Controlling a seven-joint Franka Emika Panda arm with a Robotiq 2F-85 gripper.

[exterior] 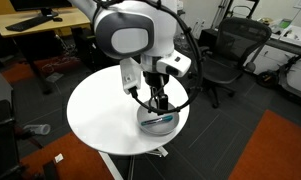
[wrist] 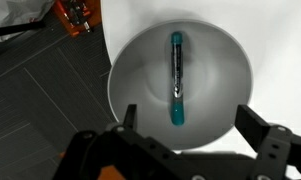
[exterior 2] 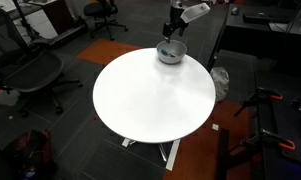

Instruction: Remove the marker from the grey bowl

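The grey bowl (wrist: 180, 85) is round and shiny and sits at the edge of the white round table (exterior 2: 150, 90). The marker (wrist: 176, 78) lies inside it, teal-blue at both ends with a dark middle, shorter than the bowl's width. In the wrist view my gripper (wrist: 185, 122) is open and empty, its two dark fingers spread either side of the bowl's near rim, above the marker. In both exterior views the gripper (exterior: 160, 103) hangs just over the bowl (exterior: 157, 120), which also shows in the far view (exterior 2: 170, 54).
The bowl stands close to the table's rim, with dark carpet floor (wrist: 40, 90) beyond it. Black office chairs (exterior: 230, 50) and desks stand around the table. An orange floor patch (exterior: 275, 150) lies to one side.
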